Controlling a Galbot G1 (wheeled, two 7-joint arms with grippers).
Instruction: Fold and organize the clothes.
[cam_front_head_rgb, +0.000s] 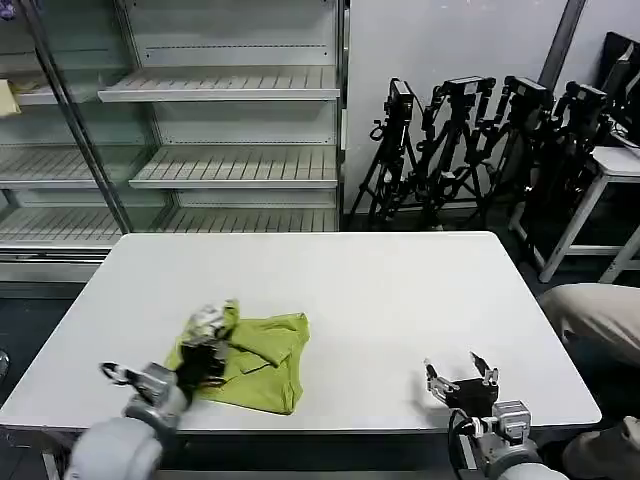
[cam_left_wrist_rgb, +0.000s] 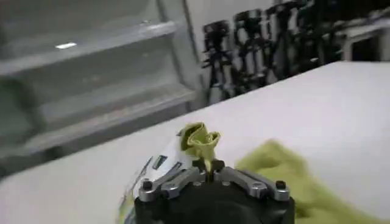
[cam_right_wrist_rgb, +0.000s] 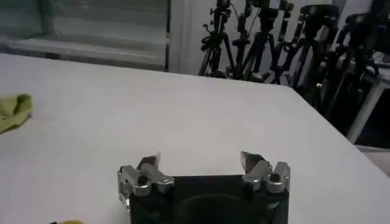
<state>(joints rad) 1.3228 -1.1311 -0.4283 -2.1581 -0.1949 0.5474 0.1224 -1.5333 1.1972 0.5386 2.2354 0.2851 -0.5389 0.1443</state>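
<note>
**Left pincer pinches the shirt, right one waits**

I see my left gripper (cam_front_head_rgb: 207, 348) shut tight on a bunch of the T-shirt (cam_front_head_rgb: 262, 362). In the left wrist view a little tuft of green cloth (cam_left_wrist_rgb: 201, 141) sticks up from between the closed jaws.

The shirt lies crumpled on the white table (cam_front_head_rgb: 380, 300), near the front edge on my left side. From the left gripper the rest of the shirt spreads toward 3 o'clock, and its long way runs left to right across the table.

My right gripper (cam_front_head_rgb: 461, 378) hovers low at the front right with its jaws wide and nothing in them. The shirt is at its 9 o'clock, well apart. So I think the left arm is the one to pull the fold across.

I see shelves (cam_front_head_rgb: 230, 85) behind the table, with nothing on them that I can make out.
</note>
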